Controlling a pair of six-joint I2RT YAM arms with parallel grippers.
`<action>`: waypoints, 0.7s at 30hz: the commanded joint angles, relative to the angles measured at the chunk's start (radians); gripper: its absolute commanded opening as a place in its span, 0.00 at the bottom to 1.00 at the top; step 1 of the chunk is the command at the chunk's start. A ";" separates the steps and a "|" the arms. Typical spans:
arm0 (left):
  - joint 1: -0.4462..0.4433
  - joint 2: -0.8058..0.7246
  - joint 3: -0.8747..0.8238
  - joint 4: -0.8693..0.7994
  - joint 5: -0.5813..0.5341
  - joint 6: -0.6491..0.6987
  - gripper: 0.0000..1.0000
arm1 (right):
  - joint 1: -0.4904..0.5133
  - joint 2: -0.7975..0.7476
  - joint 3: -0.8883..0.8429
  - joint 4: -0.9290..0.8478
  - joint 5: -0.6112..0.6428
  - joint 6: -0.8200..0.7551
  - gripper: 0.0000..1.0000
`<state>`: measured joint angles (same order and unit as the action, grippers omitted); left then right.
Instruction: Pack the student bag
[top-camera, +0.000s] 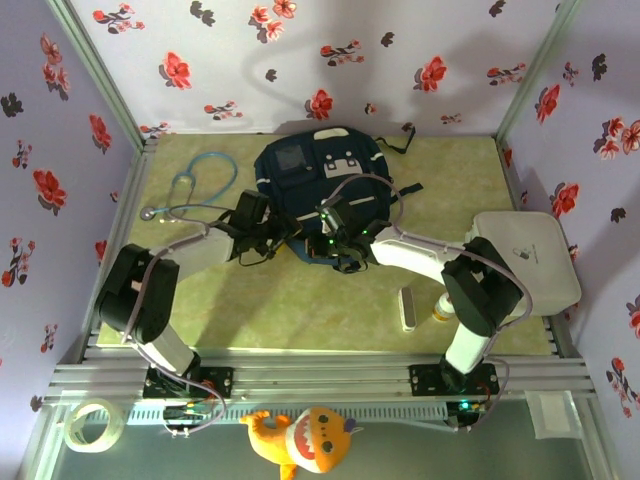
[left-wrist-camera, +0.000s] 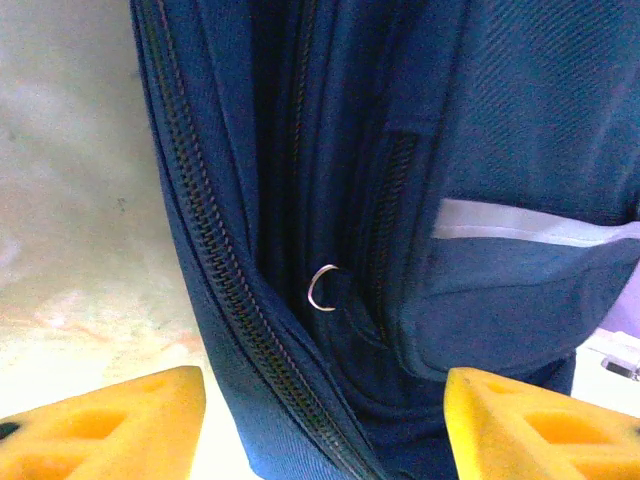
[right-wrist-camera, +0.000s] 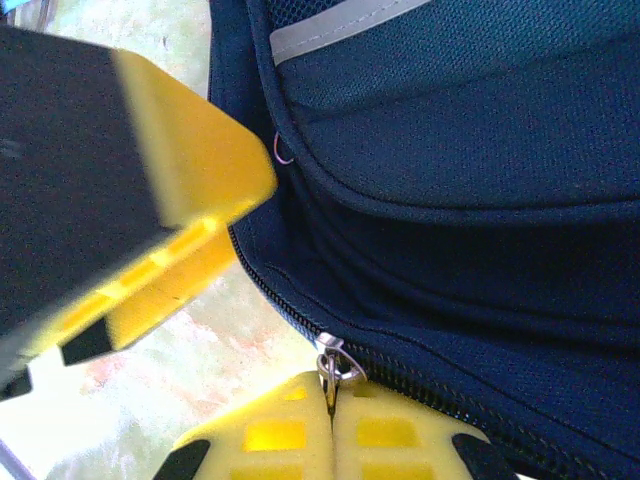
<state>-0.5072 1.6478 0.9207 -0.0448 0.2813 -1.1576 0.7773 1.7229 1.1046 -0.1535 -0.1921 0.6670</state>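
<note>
The student bag (top-camera: 320, 170), a dark navy backpack with white stripe trim, lies at the middle back of the table. My right gripper (top-camera: 325, 243) is at its near edge, shut on the metal zipper pull (right-wrist-camera: 335, 362), which is pinched between the yellow fingertips (right-wrist-camera: 280, 435). My left gripper (top-camera: 268, 238) stands open just to the left of it. Its yellow fingers (left-wrist-camera: 100, 420) straddle the bag's side (left-wrist-camera: 500, 120), where the zipper track (left-wrist-camera: 230, 290) and a small metal ring (left-wrist-camera: 322, 288) show. One left finger (right-wrist-camera: 170, 150) appears close by in the right wrist view.
A blue stethoscope (top-camera: 195, 185) lies at the back left. A white rounded case (top-camera: 530, 260) sits at the right edge, with a small white stick-like item (top-camera: 408, 308) and a yellow bottle (top-camera: 441, 308) near the right arm. A tape roll (top-camera: 90, 423) and plush toy (top-camera: 305, 440) lie below the rail.
</note>
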 joint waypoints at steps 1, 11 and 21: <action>-0.012 0.028 0.000 0.063 -0.013 -0.064 0.61 | 0.005 -0.005 0.013 0.043 -0.002 0.020 0.00; -0.042 0.101 0.052 0.080 -0.024 -0.051 0.33 | 0.004 -0.014 0.018 -0.025 0.022 0.000 0.00; -0.040 0.094 0.064 0.054 -0.048 0.014 0.06 | -0.009 -0.105 0.062 -0.399 0.330 -0.113 0.00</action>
<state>-0.5488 1.7355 0.9474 -0.0029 0.2634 -1.1873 0.7776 1.6764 1.1301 -0.3820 -0.0277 0.5972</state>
